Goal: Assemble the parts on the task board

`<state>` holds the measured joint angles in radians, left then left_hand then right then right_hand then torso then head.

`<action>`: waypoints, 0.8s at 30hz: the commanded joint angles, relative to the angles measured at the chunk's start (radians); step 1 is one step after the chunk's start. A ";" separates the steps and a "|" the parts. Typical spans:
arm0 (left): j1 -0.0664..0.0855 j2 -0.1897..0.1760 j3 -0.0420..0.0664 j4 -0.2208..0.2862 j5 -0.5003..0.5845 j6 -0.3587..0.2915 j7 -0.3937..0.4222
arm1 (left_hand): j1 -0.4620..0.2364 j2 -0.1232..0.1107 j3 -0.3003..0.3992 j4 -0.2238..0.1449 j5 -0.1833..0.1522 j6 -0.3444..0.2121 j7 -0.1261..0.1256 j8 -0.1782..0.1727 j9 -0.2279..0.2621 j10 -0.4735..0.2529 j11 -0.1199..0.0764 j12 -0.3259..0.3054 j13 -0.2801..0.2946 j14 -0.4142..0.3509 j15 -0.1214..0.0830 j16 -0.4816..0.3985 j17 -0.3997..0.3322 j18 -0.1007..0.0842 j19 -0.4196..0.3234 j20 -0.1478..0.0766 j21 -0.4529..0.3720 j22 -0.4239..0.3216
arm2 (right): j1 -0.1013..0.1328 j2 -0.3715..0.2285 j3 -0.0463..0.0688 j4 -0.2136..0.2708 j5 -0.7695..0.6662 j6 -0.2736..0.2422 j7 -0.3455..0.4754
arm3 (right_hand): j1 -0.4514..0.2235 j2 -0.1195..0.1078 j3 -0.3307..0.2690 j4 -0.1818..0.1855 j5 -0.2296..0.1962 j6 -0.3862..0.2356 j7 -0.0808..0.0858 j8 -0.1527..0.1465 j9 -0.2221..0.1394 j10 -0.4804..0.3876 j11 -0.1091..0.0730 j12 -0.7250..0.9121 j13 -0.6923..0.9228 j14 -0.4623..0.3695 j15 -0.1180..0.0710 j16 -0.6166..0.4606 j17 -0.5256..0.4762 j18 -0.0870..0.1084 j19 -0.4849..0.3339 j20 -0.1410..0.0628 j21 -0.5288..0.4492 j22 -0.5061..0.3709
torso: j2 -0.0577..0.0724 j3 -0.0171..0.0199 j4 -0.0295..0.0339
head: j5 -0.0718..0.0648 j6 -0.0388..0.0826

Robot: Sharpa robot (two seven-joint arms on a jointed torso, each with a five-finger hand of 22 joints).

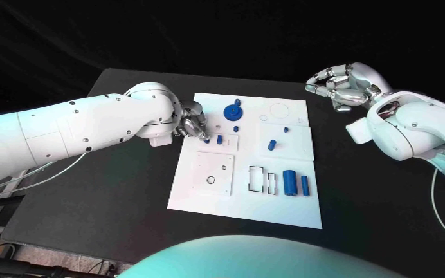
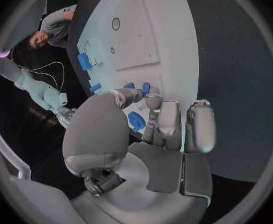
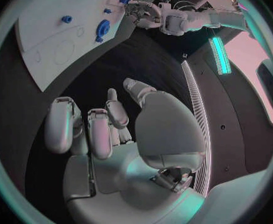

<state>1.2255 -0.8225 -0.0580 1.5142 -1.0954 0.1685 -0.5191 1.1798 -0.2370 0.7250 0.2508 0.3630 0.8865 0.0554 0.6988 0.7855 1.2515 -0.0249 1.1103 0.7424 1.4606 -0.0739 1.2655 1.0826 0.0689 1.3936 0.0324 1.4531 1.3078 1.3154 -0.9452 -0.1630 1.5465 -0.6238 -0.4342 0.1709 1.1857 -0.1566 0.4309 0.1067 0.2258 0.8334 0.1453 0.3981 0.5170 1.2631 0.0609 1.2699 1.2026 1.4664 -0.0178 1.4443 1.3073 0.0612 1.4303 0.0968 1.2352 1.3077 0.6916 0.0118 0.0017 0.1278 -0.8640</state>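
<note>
The white task board point(image 1: 278, 207) lies mid-table. My left hand point(image 1: 192, 123) hovers low over its left edge, fingers drawn together, tips at two small blue pegs point(image 1: 218, 139) point(image 2: 145, 88); I cannot tell whether one is pinched. A blue gear-like part point(image 1: 233, 111) point(image 2: 136, 120) sits just beyond the hand. More small blue parts point(image 1: 272, 143) lie mid-board, and two blue cylinders point(image 1: 290, 183) lie near the front right. My right hand point(image 1: 341, 86) point(image 3: 105, 129) is raised off the board's far right corner, fingers curled in with nothing in them.
A raised white plate with a round hole point(image 1: 210, 179) sits on the board's left front, beside rectangular outlines point(image 1: 262, 180). Black table point(image 1: 111, 188) surrounds the board, with open room on both sides.
</note>
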 commanded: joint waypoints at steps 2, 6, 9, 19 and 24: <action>-0.008 0.011 -0.005 -0.003 0.013 0.038 -0.009 | -0.022 -0.002 0.168 -0.160 -0.001 0.016 -0.009 0.013 0.009 0.011 -0.003 0.006 0.000 0.000 -0.011 -0.005 0.000 -0.012 0.007 -0.002 0.006 0.033 | -0.001 0.000 0.000 0.001 -0.001 0.016 0.008 | -0.010 0.002 0.000 0.008 0.005 -0.008 -0.001 0.007 0.001 -0.008 0.001 -0.005 -0.002 0.051 0.006 -0.007 0.032 0.008 -0.006 -0.003 -0.006 0.145 | 0.000 0.0004 -0.0004 | -0.001 -0.002; -0.011 0.016 -0.005 -0.007 0.020 0.046 -0.012 | -0.046 -0.001 0.162 -0.149 -0.003 0.020 -0.016 0.022 0.018 0.017 -0.008 0.006 -0.001 0.000 -0.014 -0.005 0.001 -0.012 0.007 -0.003 0.005 0.033 | -0.001 0.000 0.000 0.000 -0.001 0.018 0.009 | -0.011 0.000 -0.001 0.010 0.005 -0.009 -0.001 0.007 0.001 -0.009 0.001 -0.006 -0.002 0.051 0.006 -0.007 0.032 0.009 -0.007 -0.003 -0.008 0.144 | 0.000 0.0005 -0.0007 | -0.002 -0.002; -0.012 0.021 -0.005 -0.010 0.023 0.052 -0.017 | -0.069 -0.001 0.147 -0.139 -0.006 0.023 -0.021 0.026 0.022 0.023 -0.012 0.006 0.000 0.001 -0.018 -0.005 0.001 -0.012 0.007 -0.005 0.005 0.033 | -0.001 0.000 0.000 0.000 -0.001 0.018 0.010 | -0.011 0.000 -0.001 0.010 0.005 -0.009 -0.001 0.007 0.001 -0.009 0.001 -0.006 -0.002 0.051 0.006 -0.007 0.032 0.009 -0.007 -0.003 -0.008 0.144 | 0.000 0.0009 -0.0004 | -0.003 -0.002; -0.013 0.028 -0.005 -0.024 0.030 0.054 -0.028 | -0.127 -0.010 0.109 -0.108 -0.006 0.033 -0.030 0.027 0.024 0.028 -0.018 0.007 0.003 0.001 -0.023 -0.005 0.002 -0.012 0.009 -0.009 0.004 0.035 | -0.001 0.000 0.000 -0.001 -0.001 0.019 0.011 | -0.015 -0.002 -0.005 0.015 0.005 -0.010 0.000 0.008 0.001 -0.008 0.002 -0.005 -0.001 0.051 0.006 -0.007 0.031 0.009 -0.007 -0.003 -0.009 0.144 | 0.000 0.0010 -0.0001 | -0.005 -0.003; -0.013 0.029 -0.005 -0.033 0.031 0.051 -0.033 | -0.165 -0.006 0.059 -0.077 -0.008 0.042 -0.031 0.024 0.022 0.028 -0.019 0.008 0.003 0.001 -0.024 -0.005 0.002 -0.012 0.009 -0.011 0.003 0.035 | -0.001 -0.001 0.000 0.000 -0.001 0.018 0.012 | -0.020 -0.002 -0.009 0.022 0.006 -0.012 0.000 0.010 0.001 -0.010 0.002 -0.006 -0.003 0.051 0.007 -0.008 0.031 0.009 -0.007 -0.003 -0.011 0.144 | 0.000 0.0005 0.0000 | -0.005 -0.003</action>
<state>1.2237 -0.7980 -0.0552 1.4829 -1.0835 0.1805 -0.5367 1.0224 -0.2417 0.7936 0.1670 0.3535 0.9275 0.0259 0.7294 0.8102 1.2768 -0.0426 1.1149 0.7452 1.4632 -0.0914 1.2655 1.0842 0.0688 1.4009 0.0250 1.4531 1.3076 1.3151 -0.9456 -0.1630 1.5454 -0.6232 -0.4315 0.1723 1.1738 -0.1580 0.4206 0.1217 0.2284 0.8287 0.1429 0.4020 0.5175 1.2595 0.0645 1.2699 1.2009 1.4664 -0.0178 1.4404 1.3081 0.0610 1.4303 0.0968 1.2304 1.3074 0.6917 0.0127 0.0014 0.1228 -0.8670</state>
